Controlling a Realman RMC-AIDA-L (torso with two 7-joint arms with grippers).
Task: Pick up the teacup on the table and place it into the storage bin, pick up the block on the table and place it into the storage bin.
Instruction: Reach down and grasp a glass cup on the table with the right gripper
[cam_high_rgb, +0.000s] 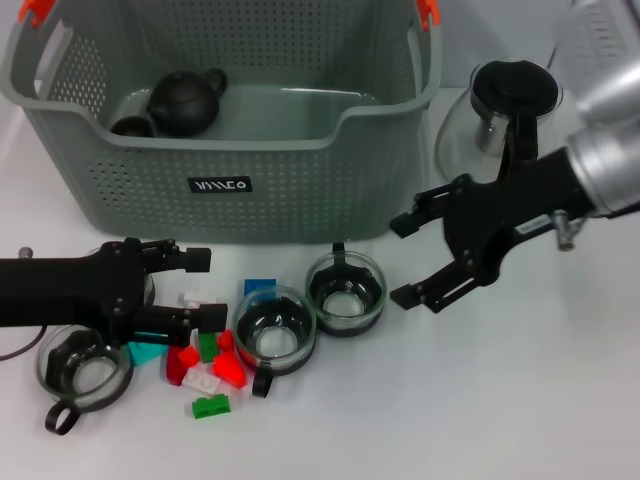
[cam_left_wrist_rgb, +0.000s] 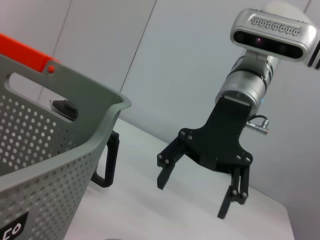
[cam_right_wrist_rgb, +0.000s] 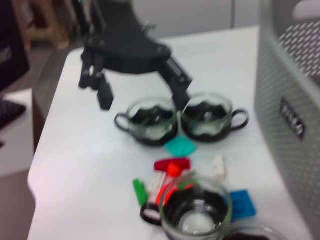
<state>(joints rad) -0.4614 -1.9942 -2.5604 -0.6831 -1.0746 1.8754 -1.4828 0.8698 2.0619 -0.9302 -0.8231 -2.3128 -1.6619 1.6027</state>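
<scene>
In front of the storage bin (cam_high_rgb: 300, 150) I see four glass teacups (cam_high_rgb: 275, 330) and scattered blocks (cam_high_rgb: 210, 372) on the table (cam_high_rgb: 520, 400). My right gripper (cam_high_rgb: 415, 258) hovers wide open, empty, beside the cups; left gripper (cam_high_rgb: 205, 288) open over the blocks, holding nothing.

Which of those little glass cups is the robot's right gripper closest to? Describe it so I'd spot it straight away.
Start at the big grey-green storage bin with the black label. Just in front of its right half stand two glass teacups side by side among coloured blocks. The one you want, the right-hand teacup, sits nearest the bin, with the open right gripper hovering just beside it; its neighbour lies nearer the red blocks.
</scene>
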